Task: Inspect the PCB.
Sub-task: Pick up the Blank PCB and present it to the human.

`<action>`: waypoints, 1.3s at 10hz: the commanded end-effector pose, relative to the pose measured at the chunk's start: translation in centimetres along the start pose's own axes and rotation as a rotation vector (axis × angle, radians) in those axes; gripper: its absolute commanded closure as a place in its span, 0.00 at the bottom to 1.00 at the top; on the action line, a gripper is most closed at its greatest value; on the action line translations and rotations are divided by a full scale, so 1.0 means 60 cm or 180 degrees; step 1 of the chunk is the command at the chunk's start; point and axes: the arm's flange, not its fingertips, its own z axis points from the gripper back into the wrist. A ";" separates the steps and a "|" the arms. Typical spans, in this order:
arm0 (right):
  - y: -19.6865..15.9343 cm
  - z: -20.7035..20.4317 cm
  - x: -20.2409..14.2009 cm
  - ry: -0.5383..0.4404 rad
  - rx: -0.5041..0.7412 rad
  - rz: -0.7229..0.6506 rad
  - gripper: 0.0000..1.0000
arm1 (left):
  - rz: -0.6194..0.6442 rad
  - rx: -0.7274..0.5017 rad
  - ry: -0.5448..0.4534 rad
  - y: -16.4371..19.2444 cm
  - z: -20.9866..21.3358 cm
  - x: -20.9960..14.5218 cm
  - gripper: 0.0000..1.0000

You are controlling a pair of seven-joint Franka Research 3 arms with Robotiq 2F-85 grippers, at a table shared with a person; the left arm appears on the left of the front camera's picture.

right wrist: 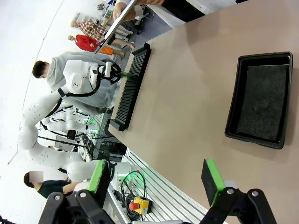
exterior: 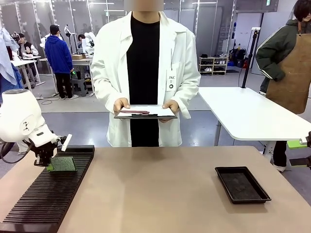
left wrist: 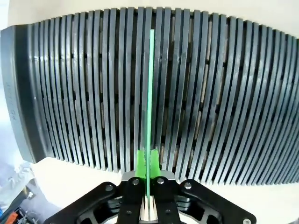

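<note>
While left tool [left wrist: 148, 164] clamps PCB [left wrist: 151, 84] over rack [left wrist: 70, 93] — right tool [right wrist: 156, 179] spread.

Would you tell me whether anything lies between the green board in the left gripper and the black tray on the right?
Nothing visible does. The left gripper holds the board edge-on at the slotted rack, and the table between rack and tray is bare. The open right gripper is off to the right.

Grey floor [exterior: 73, 124], white table [exterior: 252, 116] at right, low shelving [exterior: 214, 65] at back, workbenches [exterior: 26, 61] far left, bright even light
</note>
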 end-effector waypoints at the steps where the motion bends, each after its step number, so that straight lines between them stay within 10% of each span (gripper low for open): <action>1: 0.000 0.000 0.004 -0.0037 0.0046 0.0068 0.00 | 0.0171 -0.0153 -0.0201 -0.009 0.061 -0.003 1.00; 4: 0.000 0.000 0.004 -0.0037 0.0046 0.0068 0.00 | 0.0743 -0.0473 -0.0888 -0.032 0.138 -0.045 1.00; 8: 0.000 0.000 0.004 -0.0037 0.0046 0.0068 0.00 | 0.1797 -0.1191 -0.2979 -0.095 0.091 -0.067 1.00; 11: 0.000 0.000 0.004 -0.0037 0.0046 0.0068 0.00 | 0.2160 -0.1423 -0.3547 -0.116 0.036 -0.036 1.00; 13: 0.000 0.000 0.004 -0.0037 0.0046 0.0068 0.00 | 0.1954 -0.1445 -0.3072 -0.110 0.060 -0.052 1.00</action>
